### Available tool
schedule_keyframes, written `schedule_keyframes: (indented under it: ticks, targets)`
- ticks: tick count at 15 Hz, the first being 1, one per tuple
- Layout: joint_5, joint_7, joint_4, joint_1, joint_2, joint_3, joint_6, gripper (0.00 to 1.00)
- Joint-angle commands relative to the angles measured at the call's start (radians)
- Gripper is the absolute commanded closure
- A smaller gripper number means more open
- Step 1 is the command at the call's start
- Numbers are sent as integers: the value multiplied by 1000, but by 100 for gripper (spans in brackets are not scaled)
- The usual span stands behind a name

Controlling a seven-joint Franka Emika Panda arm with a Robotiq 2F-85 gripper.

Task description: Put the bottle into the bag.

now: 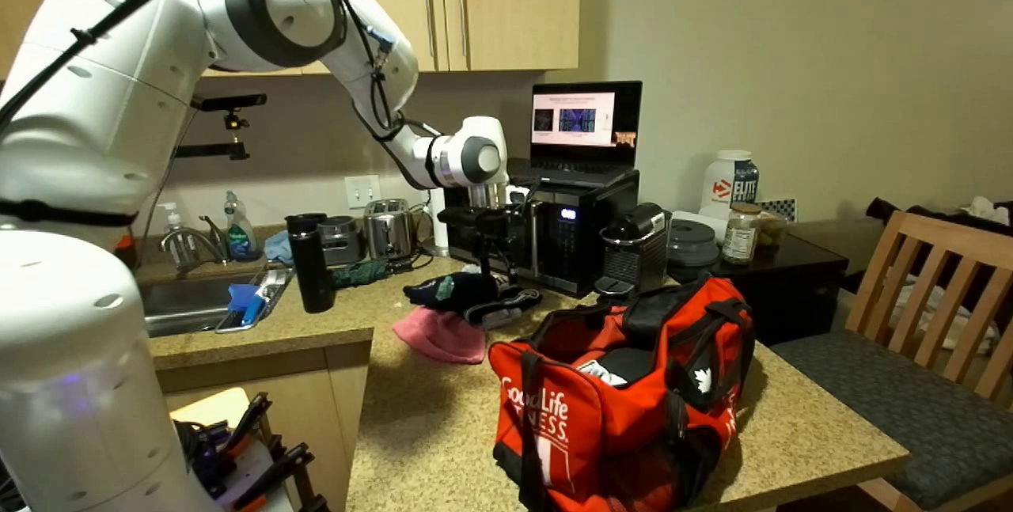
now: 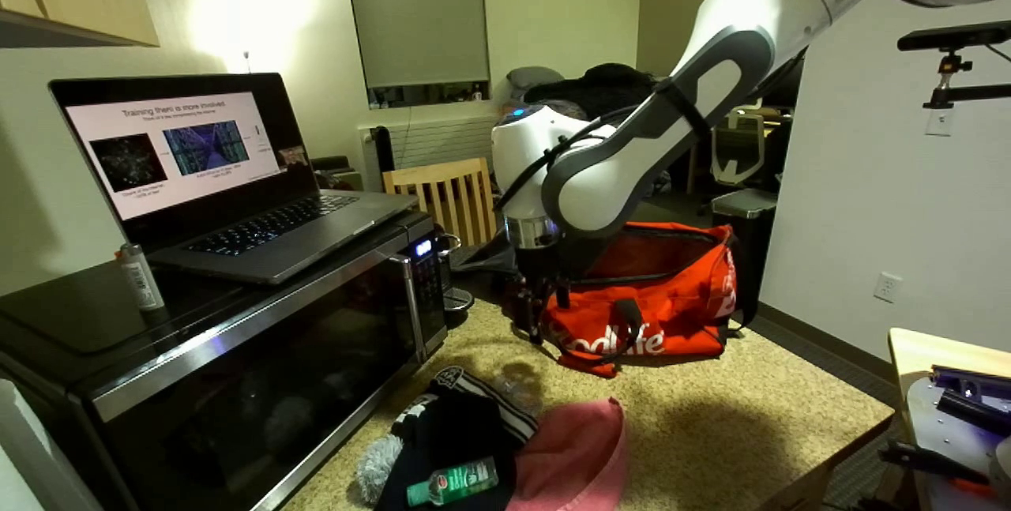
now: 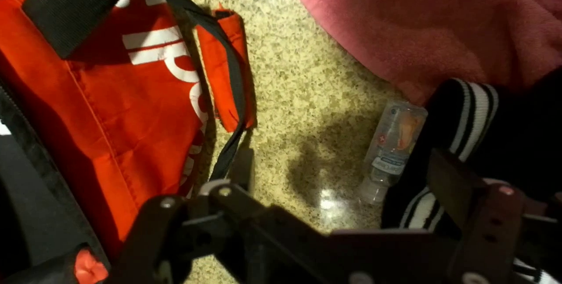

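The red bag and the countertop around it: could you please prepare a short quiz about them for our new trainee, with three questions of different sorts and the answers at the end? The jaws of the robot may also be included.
1. True or false: the red bag stands open on the countertop.

2. Choose one. In the wrist view, the clear bottle lies
A) inside the red bag
B) on the countertop
C) on top of the pink cloth

3. Fill in the two gaps: the jaws stand ____ and hold ____.

Key:
1. True
2. B
3. open; nothing
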Motion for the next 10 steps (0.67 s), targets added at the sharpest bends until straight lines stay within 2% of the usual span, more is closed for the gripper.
schedule_keyframes:
  ticks: [1,10]
  targets:
    - [49,-14,63,-23,81,-2,33,0]
    - [174,10,258,-39,238,-14,-14,0]
